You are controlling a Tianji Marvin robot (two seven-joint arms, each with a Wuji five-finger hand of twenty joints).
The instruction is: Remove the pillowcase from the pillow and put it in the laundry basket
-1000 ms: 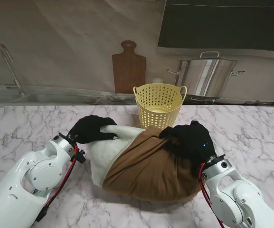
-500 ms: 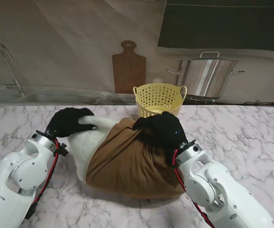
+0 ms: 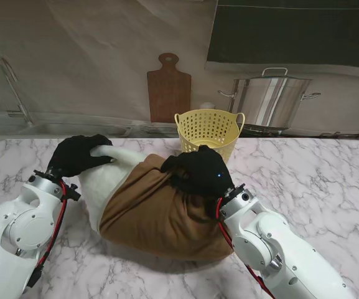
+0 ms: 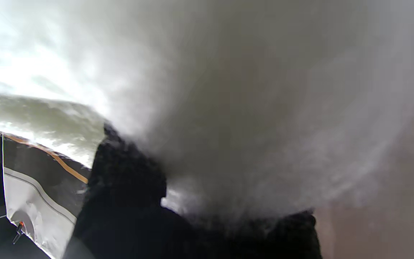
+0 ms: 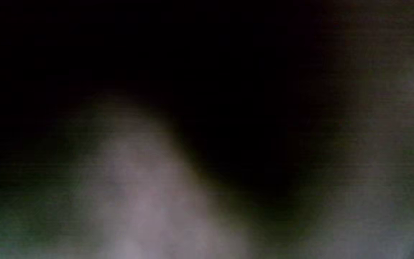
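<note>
Pillow (image 3: 104, 171) slid left with your left hand (image 3: 76, 154) gripping its bare end; right hand (image 3: 198, 173) followed, clamped on case (image 3: 160, 215). No extra white exposed. Basket (image 3: 208, 134) just beyond right hand.

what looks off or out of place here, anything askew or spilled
Nothing is spilled or damaged. The pillow is only half covered: its white end sticks out of the brown pillowcase toward the left hand, while the right hand bunches the fabric. The laundry basket stands upright.
</note>
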